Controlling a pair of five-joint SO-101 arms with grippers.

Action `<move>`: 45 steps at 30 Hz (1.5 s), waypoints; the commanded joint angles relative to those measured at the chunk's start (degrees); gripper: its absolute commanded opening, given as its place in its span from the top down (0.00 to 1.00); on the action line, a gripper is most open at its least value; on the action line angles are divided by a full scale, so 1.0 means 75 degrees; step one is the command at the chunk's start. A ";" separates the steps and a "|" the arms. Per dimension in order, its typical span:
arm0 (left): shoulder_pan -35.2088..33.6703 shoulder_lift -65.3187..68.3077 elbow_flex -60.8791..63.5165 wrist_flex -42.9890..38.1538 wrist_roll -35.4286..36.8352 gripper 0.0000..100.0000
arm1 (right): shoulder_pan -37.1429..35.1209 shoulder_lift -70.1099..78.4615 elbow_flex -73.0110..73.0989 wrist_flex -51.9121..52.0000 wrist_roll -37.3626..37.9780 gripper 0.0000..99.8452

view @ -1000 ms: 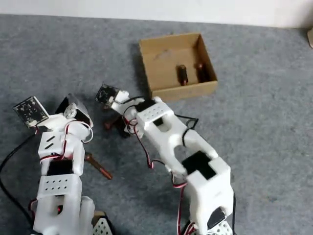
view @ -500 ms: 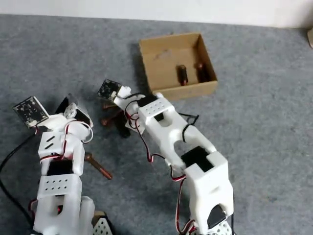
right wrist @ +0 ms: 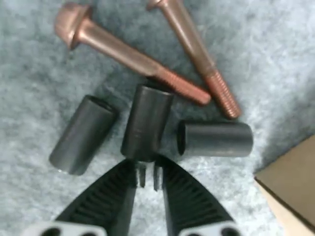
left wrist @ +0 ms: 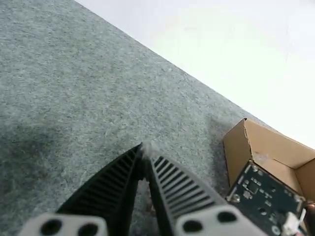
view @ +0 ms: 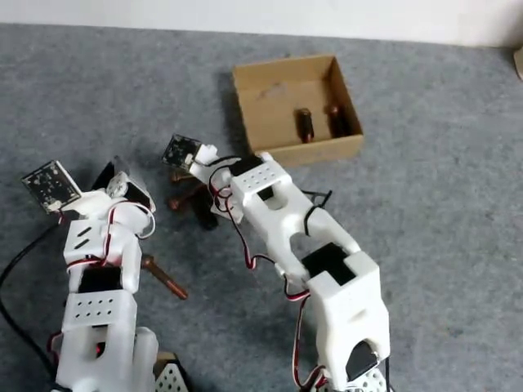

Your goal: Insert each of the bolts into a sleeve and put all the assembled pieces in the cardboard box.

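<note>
High view showed two pieces [view: 305,124] in the cardboard box [view: 282,151]; three sleeves [right wrist: 146,123] and bolts [right wrist: 123,50] lay loose. Left gripper [left wrist: 146,160] and right gripper [right wrist: 147,179] were closed, empty.

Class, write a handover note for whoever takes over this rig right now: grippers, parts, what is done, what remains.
Left gripper: shut, empty, over bare carpet.
Right gripper: shut, empty, at the end of the middle sleeve; two more sleeves flank it, two bolts lie just beyond.
A third bolt lies by the left arm.
Done: two pieces, apparently assembled, in the cardboard box.
Left: sleeve three bolts, box them.
</note>
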 commanded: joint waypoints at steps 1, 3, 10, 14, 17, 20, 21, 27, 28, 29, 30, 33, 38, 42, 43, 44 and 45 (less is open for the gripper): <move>0.0088 -0.0029 -0.0440 -0.0152 -0.0035 0.99 | 0.0064 0.0147 0.0053 0.0428 -0.0094 0.99; 0.0088 -0.0029 -0.0440 -0.0152 -0.0035 0.99 | 0.0053 0.0135 -0.0158 0.0580 -0.0199 0.97; 0.0088 -0.0029 -0.0440 -0.0152 -0.0035 0.99 | 0.0076 0.0147 -0.1155 0.1577 -0.1172 0.68; 0.0088 -0.0029 -0.0440 -0.0152 -0.0035 0.99 | 0.0088 0.0158 -0.1307 0.1553 -0.1125 0.67; 0.0088 -0.0029 -0.0440 -0.0152 -0.0035 0.99 | 0.0100 0.0147 -0.1471 0.1401 -0.0668 0.67; 0.0088 -0.0029 -0.0440 -0.0152 -0.0035 0.99 | 0.0100 0.0170 -0.1623 0.1143 -0.0012 0.67; 0.0088 -0.0029 -0.0440 -0.0152 -0.0035 0.99 | 0.0100 0.0158 -0.1612 0.1084 0.0035 0.67; 0.0088 -0.0029 -0.0440 -0.0152 -0.0035 0.99 | 0.0182 0.0147 -0.1670 0.1096 0.0012 0.67; 0.0088 -0.0029 -0.0440 -0.0152 -0.0035 0.99 | 0.0193 0.0147 -0.1670 0.1084 -0.0012 0.67; 0.0088 -0.0029 -0.0440 -0.0164 -0.0035 0.99 | 0.0182 0.0147 -0.1670 0.1073 -0.0117 0.67; 0.0088 -0.0029 -0.0440 -0.0164 -0.0035 0.99 | 0.0170 0.0147 -0.1670 0.1073 -0.0340 0.67; 0.0088 -0.0029 -0.0440 -0.0164 -0.0035 0.99 | 0.0170 0.0076 -0.1682 0.1119 -0.0985 0.67; 0.0088 -0.0018 -0.0440 -0.0164 -0.0035 0.99 | 0.0170 -0.1026 -0.1670 0.1518 -0.1032 0.67; 0.0088 0.0006 -0.0440 -0.0164 -0.0035 0.99 | 0.0182 -0.2444 -0.1682 0.2116 -0.1008 0.67; 0.0088 0.0006 -0.0440 -0.0164 -0.0035 0.99 | 0.0217 -0.2796 -0.1670 0.2174 -0.1008 0.67; 0.0088 0.0006 -0.0440 -0.0164 -0.0047 0.99 | 0.0252 -0.3182 -0.1647 0.2221 -0.1008 0.67; 0.0088 0.0018 -0.0440 -0.0164 -0.0047 0.99 | 0.0358 -0.3534 -0.1635 0.2292 -0.1008 0.67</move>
